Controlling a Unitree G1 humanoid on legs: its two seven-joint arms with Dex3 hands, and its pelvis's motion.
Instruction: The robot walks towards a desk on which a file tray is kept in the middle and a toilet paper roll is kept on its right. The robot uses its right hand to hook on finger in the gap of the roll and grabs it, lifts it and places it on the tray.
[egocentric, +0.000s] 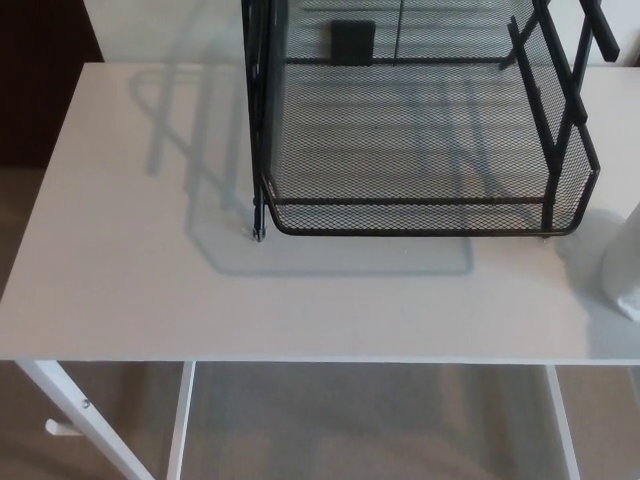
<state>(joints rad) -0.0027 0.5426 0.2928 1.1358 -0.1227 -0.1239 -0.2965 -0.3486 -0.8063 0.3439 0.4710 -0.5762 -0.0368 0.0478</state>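
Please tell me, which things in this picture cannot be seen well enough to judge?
Head view, toilet paper roll: only a blurred white sliver at the right of the desk, cut off by the picture's right edge; its gap does not show.
Head view, file tray: the top edge cuts off its upper part.
Head view, dark square behind the mesh: too unclear to identify.
Both hands: outside the picture.
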